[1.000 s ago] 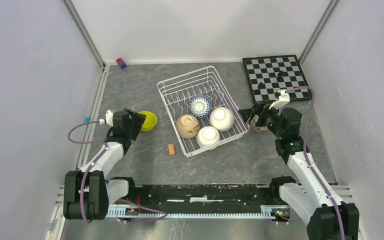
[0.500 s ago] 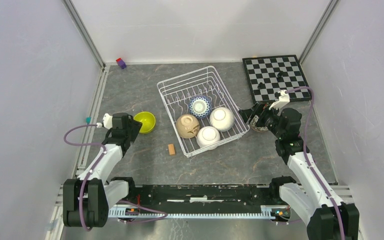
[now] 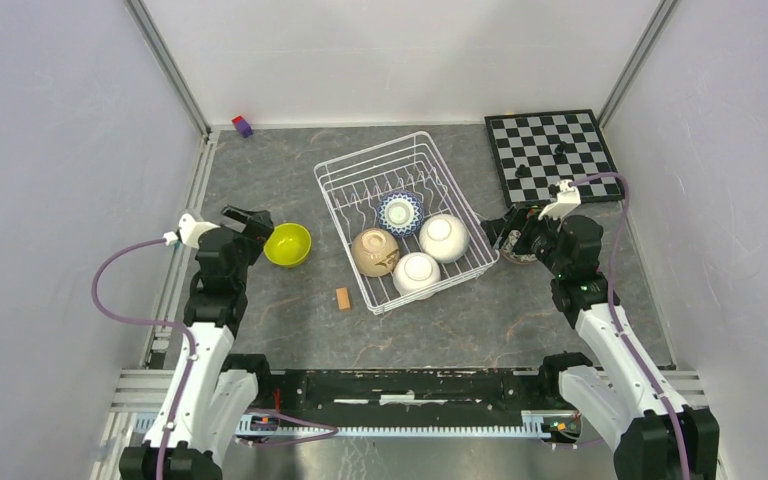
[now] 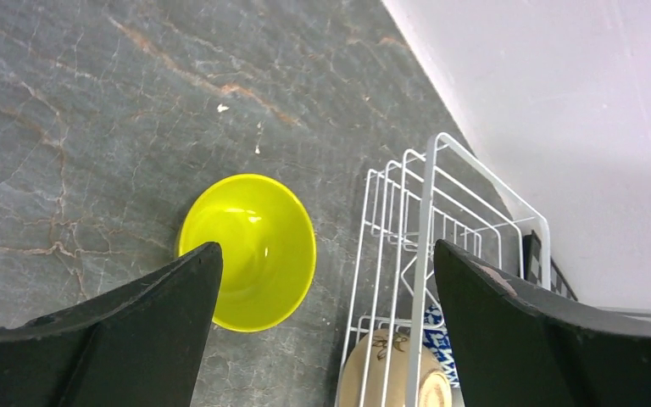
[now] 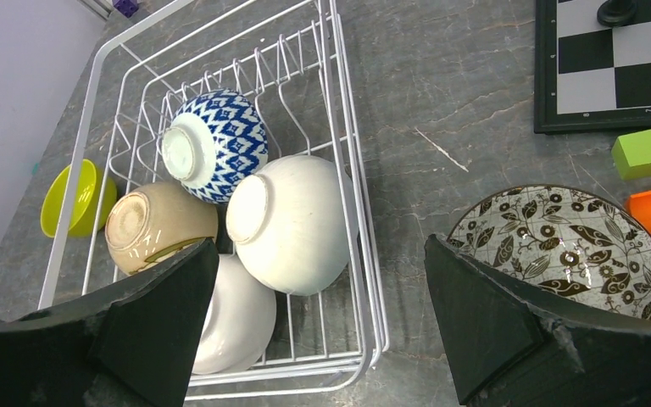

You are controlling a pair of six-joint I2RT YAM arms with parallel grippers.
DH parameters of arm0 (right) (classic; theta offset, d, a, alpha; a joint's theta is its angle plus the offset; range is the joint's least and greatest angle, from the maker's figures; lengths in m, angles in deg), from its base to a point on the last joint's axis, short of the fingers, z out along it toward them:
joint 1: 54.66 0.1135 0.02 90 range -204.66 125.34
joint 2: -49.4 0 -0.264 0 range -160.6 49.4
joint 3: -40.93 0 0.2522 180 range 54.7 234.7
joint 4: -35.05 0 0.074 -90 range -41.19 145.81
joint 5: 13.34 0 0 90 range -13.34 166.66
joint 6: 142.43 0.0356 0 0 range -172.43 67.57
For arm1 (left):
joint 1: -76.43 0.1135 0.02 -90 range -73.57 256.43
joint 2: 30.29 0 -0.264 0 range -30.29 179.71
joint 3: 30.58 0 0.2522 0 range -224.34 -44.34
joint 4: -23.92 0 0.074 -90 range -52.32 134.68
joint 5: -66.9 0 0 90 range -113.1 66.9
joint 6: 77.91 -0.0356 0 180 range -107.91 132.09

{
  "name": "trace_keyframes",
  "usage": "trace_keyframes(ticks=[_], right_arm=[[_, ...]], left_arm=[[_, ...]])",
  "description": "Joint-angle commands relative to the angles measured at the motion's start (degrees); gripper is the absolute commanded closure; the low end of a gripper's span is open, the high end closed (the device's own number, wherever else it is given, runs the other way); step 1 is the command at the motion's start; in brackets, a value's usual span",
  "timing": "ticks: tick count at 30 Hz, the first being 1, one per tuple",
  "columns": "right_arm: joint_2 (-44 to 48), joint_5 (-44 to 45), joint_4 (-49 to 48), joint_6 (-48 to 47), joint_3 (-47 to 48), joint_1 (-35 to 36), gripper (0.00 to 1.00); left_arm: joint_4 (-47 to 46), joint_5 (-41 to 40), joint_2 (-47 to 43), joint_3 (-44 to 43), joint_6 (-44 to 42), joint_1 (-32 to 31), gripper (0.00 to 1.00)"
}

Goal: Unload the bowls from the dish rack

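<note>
Left gripper (image 4: 326,254): spread wide, empty, facing a glossy yellow bowl (image 4: 247,251) on open grey marbled table (image 4: 93,127), just left of the white wire dish rack (image 3: 358,150). Right gripper (image 5: 319,248): spread wide too, empty, between the rack's right rim and a leaf-patterned bowl (image 5: 570,250) on the table. Inside the rack, upside down: blue-patterned bowl (image 5: 216,144), tan bowl (image 5: 157,225), upper white bowl (image 5: 292,225), lower white bowl (image 5: 237,318).

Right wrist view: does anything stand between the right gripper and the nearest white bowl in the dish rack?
Only the dish rack wire side wall, which runs between the open right gripper and the white bowl; nothing else visible.
</note>
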Motion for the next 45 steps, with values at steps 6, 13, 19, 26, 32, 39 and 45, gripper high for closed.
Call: trace_keyframes(ticks=[6, 13, 19, 26, 32, 39, 45], right_arm=[[0.05, 1.78, -1.15, -1.38, 3.32, 0.61, 0.02], [-4.04, 1.94, -2.3, -0.78, 6.62, 5.03, 0.02], [-7.95, 4.72, -4.32, -2.34, 8.21, 12.26, 0.04], [-16.82, 7.17, -6.69, -4.14, 12.89, 20.25, 0.08], [-24.03, 9.67, -7.98, -4.9, 16.92, 24.83, 0.15], [-21.96, 13.18, -12.49, -6.56, 11.98, 25.75, 0.16], [-17.18, 14.45, -16.2, -9.56, 6.26, 25.75, 0.13]], left_arm=[[4.01, 3.15, -1.0, -6.82, -8.35, 0.18, 0.0], [-1.45, 25.48, 8.24, -13.24, -11.51, 0.18, 0.0], [-0.02, 43.9, 22.06, -24.54, -14.84, -1.96, 0.09], [5.42, 34.16, 35.88, -38.75, -22.2, -18.23, 0.08], [9.48, 34.66, 50.65, -51.57, -28.27, -19.8, 0.09], [18.3, 42.09, 66.06, -64.64, -36.49, -20.15, 0.0], [19.51, 45.99, 71.83, -68.56, -40.15, -20.32, 0.0]])
